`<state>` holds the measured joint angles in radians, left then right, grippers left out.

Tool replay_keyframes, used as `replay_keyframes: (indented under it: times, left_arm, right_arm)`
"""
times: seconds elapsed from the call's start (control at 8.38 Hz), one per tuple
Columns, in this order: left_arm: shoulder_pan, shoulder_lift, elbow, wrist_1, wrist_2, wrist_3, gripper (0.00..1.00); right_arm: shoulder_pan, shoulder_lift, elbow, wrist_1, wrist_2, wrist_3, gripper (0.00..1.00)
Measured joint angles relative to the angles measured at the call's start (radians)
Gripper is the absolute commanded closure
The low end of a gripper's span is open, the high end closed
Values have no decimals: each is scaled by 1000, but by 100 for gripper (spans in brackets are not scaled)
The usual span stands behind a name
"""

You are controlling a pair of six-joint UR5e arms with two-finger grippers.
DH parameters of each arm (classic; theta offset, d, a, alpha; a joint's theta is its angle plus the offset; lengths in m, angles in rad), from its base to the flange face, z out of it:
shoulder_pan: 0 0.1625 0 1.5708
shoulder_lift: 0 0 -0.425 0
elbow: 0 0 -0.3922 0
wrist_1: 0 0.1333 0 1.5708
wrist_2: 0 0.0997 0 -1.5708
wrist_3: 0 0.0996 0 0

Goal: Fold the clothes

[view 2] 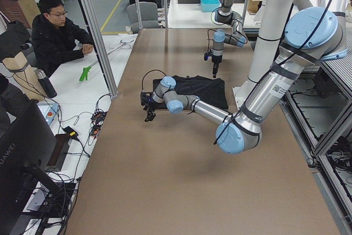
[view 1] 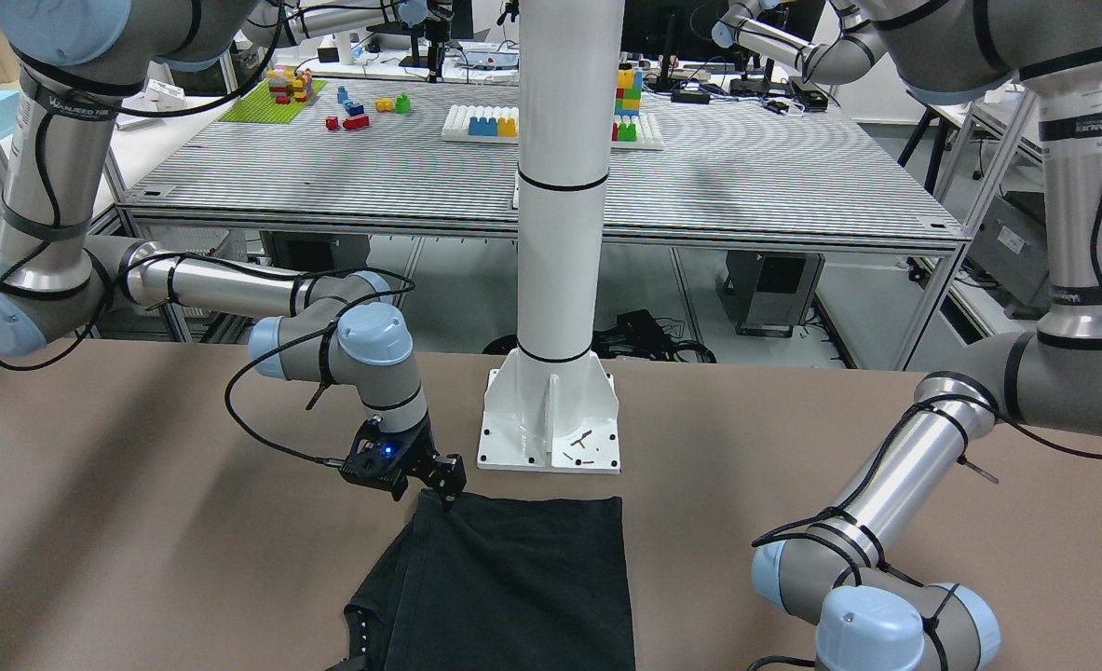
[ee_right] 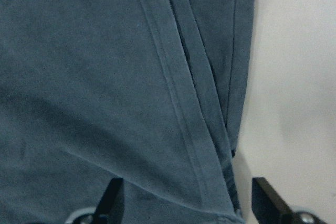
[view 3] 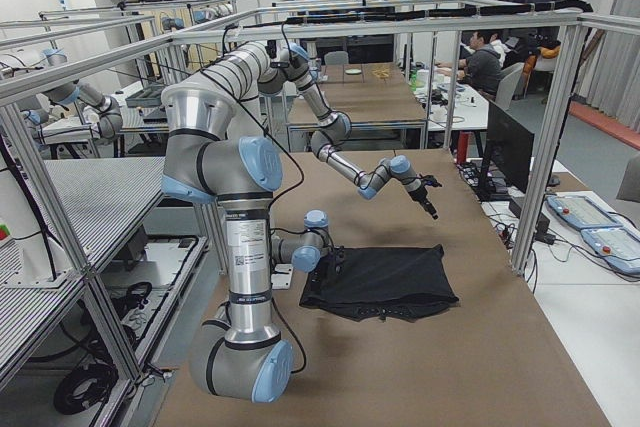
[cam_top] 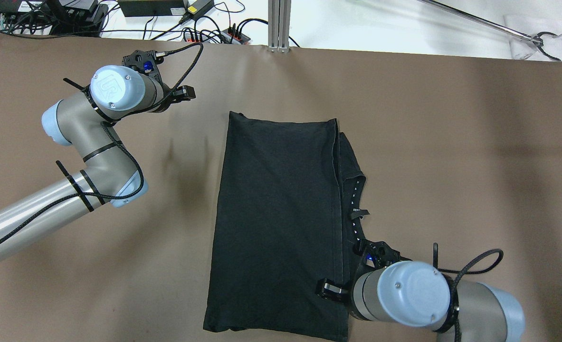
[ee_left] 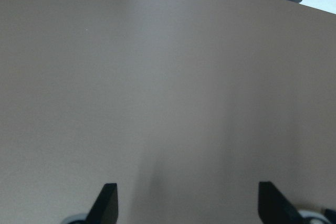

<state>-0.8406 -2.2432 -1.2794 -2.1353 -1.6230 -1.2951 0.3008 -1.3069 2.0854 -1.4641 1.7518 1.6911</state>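
Note:
The black cloth (cam_top: pixel 276 213) lies flat in the middle of the brown table (cam_top: pixel 452 142), one side folded over, with a narrower layer sticking out along its right edge. It also shows in the front view (view 1: pixel 523 587). My right gripper (cam_top: pixel 328 289) is low over the cloth's near right edge, close to the white pillar's base (view 1: pixel 551 429). In the right wrist view (ee_right: pixel 189 208) its fingers stand wide apart over the cloth's hem (ee_right: pixel 178 103), open. My left gripper (cam_top: pixel 185 92) is open over bare table, to the far left of the cloth; the left wrist view (ee_left: pixel 186 208) shows mostly table.
The white pillar (view 1: pixel 560 186) stands at the table's robot-side edge. Cables and power strips (cam_top: pixel 204 28) lie beyond the far edge. A person (view 2: pixel 55 31) sits at a side table. A grabber tool (cam_top: pixel 537 38) lies past the far right corner.

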Motion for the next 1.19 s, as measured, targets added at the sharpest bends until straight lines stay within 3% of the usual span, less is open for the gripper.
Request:
replay_keyframes:
  times: [0.24,0.48,0.95,1.19]
  left_arm:
    - [0,1,0,0,1,-1,6]
    - [0,0,0,0,2,-1,6]
    - [17,-6,-1,0,30,-3,6]
    - [30,-11,-1,0,41,-11,6]
  right_arm:
    - [-95,21,-6,-2,-230,424,21]
    - [-157,22,-42,-3,-372,645,25]
    - [-188,15,-77,-30,-425,698,25]
    - [-199,17,-80,-89,-424,695,35]
